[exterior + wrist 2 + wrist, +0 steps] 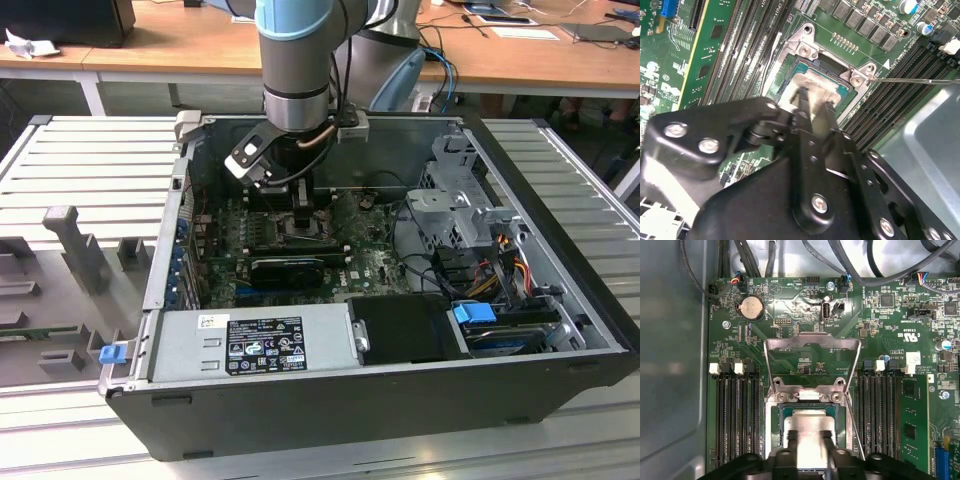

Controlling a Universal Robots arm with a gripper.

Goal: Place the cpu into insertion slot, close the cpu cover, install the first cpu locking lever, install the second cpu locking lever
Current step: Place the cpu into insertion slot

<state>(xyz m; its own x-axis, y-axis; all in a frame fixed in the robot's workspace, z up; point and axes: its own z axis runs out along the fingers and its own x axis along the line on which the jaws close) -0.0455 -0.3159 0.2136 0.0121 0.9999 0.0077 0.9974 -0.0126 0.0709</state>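
The cpu (pixel 809 422) (pixel 816 82): tan-grey square, face up, lying inside the rim of the insertion slot (pixel 774 427). You can see its green edge around the metal face in both wrist views. You cannot tell whether it is fully seated.

The gripper (pixel 810 439) (pixel 816 102) (pixel 295 215): directly over the cpu, low above the slot. You cannot tell whether it grasps the chip or has let go of it.

The arm (pixel 295 60): in the exterior view it stands near vertical, reaching straight down into the open computer case (pixel 540 390), wrist above the slot.

The cpu cover (pixel 812 341): silver frame, swung open, hinged at the slot's edge on the side away from the gripper.

A wire lever (pixel 855 432) (pixel 920 80): thin rod, unlatched, just beside the slot.

The memory slots (pixel 737 415): long black rows flanking the slot on both sides.

A coin battery (pixel 751 307): beyond the open cover from the slot.

Writing: you will find white printed legends on the green board (pixel 880 330) around the slot, plus a white sticker (pixel 913 358). A black label (pixel 265 345) and a small white label (pixel 213 322) sit on the grey power supply (pixel 190 350), well apart from the slot.
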